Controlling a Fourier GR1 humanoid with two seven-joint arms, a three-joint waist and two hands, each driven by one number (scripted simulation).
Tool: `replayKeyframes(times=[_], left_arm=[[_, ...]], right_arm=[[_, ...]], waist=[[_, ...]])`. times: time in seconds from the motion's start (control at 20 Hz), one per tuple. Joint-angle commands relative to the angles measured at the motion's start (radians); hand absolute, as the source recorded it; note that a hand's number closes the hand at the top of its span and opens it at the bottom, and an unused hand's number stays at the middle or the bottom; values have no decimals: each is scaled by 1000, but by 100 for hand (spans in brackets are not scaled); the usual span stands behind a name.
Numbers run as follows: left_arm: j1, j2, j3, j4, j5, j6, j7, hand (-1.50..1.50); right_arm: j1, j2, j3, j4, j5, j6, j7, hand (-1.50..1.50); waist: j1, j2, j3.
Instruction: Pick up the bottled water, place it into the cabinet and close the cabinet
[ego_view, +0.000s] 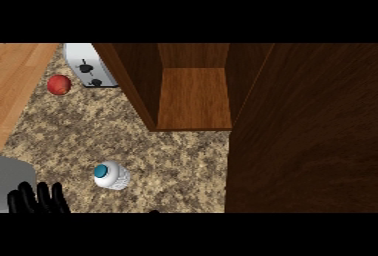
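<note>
Speckled counter (170, 150), bottled water (111, 175) just right of the left robot hand (38, 199), fingers straight, spread.

The worktop (170, 160) is speckled granite in brown, beige and black. The cabinet (193, 97) and its open door (310, 140) are dark reddish-brown wood with grain. The bottled water (111, 175) is whitish-clear with a teal cap. The apple (59, 84) is red. The toaster (88, 71) is silver-white with black knobs. The left hand (37, 199) is black.
</note>
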Motion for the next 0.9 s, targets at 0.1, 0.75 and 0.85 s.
replayKeyframes(times=[0.1, 0.75, 0.85], left_arm=[[-17, 28, 81, 111, 212, 39, -124, -150], [-32, -52, 392, 413, 667, -283, -482, -150], [-16, -53, 430, 460, 745, -335, -575, -150]], right_arm=[[113, 6, 23, -135, -30, 33, -11, -150], [228, -12, -19, -140, -43, 82, -96, -150], [208, 3, -29, -141, -58, 62, -101, -150]], waist=[[0, -4, -2], [3, -2, -3], [14, 0, -3]])
